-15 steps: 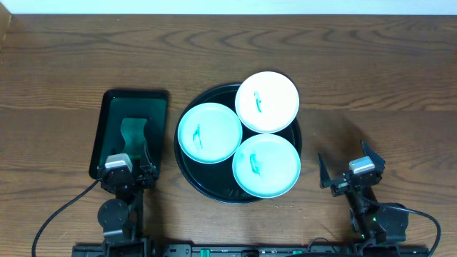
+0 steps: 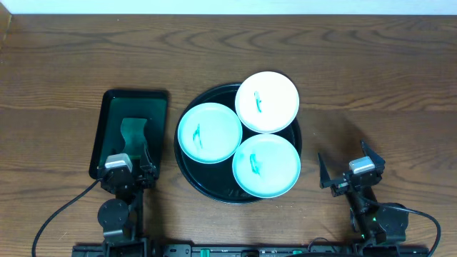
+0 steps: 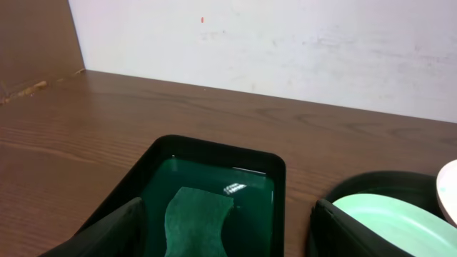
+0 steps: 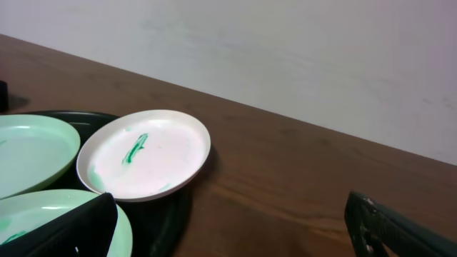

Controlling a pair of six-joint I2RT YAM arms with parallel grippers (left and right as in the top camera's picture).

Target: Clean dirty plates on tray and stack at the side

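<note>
Three small round plates lie on the large round black tray [image 2: 187, 165], each with a teal smear: a mint one at the left [image 2: 209, 133], a white one at the back [image 2: 267, 101], a mint one at the front [image 2: 266, 165]. The white plate also shows in the right wrist view [image 4: 146, 153]. My left gripper [image 2: 128, 168] is open and empty over the near end of the green rectangular tray. My right gripper [image 2: 350, 171] is open and empty over bare table, right of the black tray.
A dark green rectangular tray [image 2: 108, 118] left of the black tray holds a green sponge-like cloth [image 2: 134, 133], also in the left wrist view [image 3: 196, 220]. A pale wall runs along the table's far edge.
</note>
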